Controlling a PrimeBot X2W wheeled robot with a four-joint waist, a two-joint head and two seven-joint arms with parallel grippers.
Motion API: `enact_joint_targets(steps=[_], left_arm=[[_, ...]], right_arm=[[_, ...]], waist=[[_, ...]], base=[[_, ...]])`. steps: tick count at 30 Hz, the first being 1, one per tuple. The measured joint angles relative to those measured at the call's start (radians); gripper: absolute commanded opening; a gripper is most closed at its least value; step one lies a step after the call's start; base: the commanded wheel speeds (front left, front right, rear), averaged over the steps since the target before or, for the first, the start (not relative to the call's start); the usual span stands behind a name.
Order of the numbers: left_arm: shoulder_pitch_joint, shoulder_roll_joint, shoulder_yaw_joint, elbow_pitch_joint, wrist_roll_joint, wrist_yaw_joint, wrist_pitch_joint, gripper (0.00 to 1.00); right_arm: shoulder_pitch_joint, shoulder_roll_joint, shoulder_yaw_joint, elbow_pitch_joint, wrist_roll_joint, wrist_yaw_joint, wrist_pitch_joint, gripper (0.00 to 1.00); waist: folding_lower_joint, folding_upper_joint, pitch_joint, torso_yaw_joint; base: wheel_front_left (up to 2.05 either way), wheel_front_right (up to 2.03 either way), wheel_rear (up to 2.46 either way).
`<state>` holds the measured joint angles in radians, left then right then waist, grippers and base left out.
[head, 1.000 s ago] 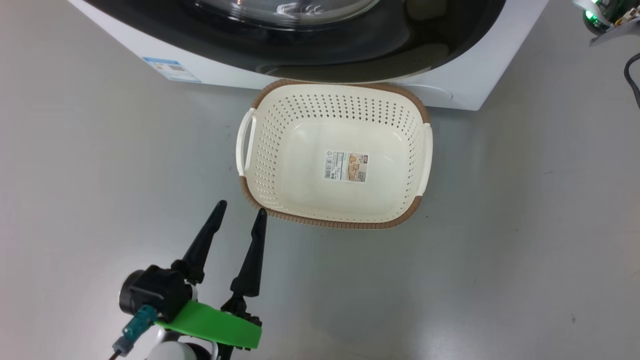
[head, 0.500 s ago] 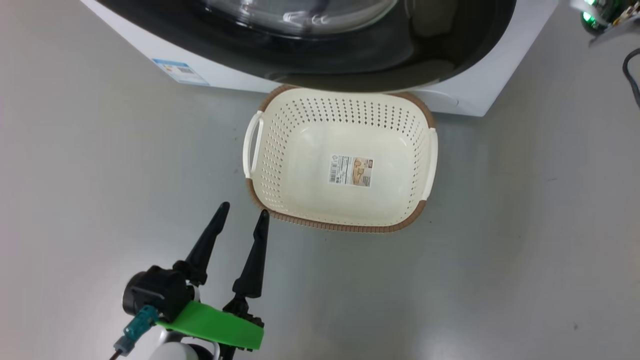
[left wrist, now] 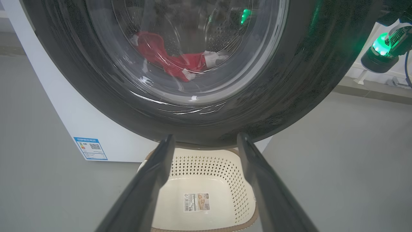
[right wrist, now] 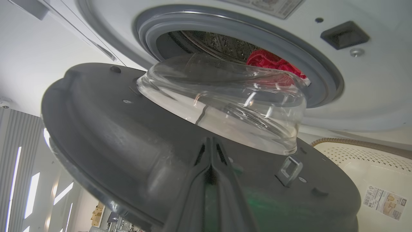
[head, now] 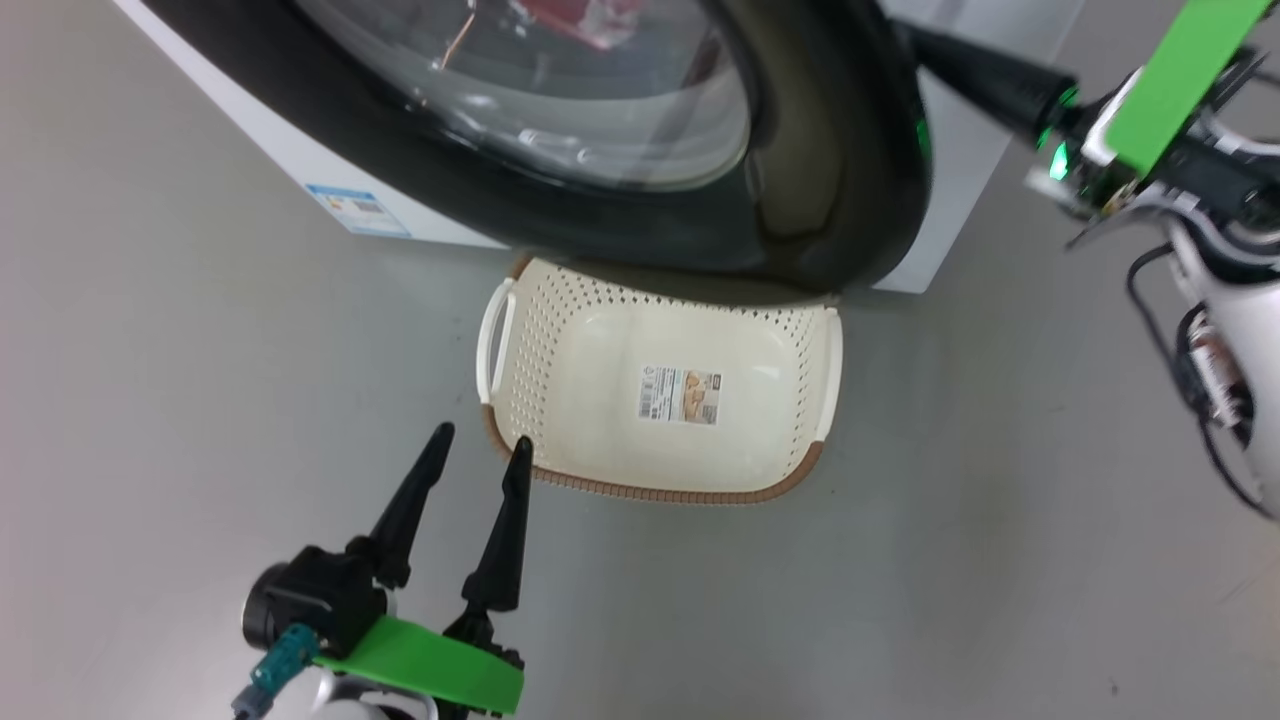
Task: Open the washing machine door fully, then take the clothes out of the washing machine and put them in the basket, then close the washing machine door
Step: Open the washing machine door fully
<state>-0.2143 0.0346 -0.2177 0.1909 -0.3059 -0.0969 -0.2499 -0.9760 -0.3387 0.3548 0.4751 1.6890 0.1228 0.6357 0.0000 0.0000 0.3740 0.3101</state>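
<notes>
Door (head: 830, 150) overhangs basket (head: 650, 490) — left end effector (head: 480, 438) spread, right end effector (right wrist: 210, 141) pressed together.

A glossy black rim is seen on the washing machine door (head: 830, 160), around clear glass; bright red with white trim is shown by the clothes (left wrist: 173, 62). The washing machine (left wrist: 80, 119) is white, a blue label sticker (head: 358, 210) being set at ten o'clock in the head view. The basket (head: 650, 492) is cream-white — patterned with rows of small diamond holes — and rimmed in brown weave. The left gripper (head: 482, 435), at seven o'clock, is black with a green plate (head: 425, 670).
</notes>
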Motion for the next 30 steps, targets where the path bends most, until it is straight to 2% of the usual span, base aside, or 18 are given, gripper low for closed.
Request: enact_joint_targets(steps=[16,30], left_arm=[[0.059,0.001,0.017,0.007,0.017,0.001,0.000,1.00],[0.097,0.002,0.021,0.007,0.031,0.001,0.000,1.00]], right_arm=[[0.157,0.063,0.013,-0.089,-0.027,0.000,0.059,0.00],[0.239,0.102,0.033,-0.118,-0.066,0.000,0.102,0.00]], waist=[[0.0000,0.0000,-0.095,-0.039],[0.0000,0.0000,-0.137,-0.039]], base=[[0.00,0.00,0.00],[0.00,0.00,0.00]])
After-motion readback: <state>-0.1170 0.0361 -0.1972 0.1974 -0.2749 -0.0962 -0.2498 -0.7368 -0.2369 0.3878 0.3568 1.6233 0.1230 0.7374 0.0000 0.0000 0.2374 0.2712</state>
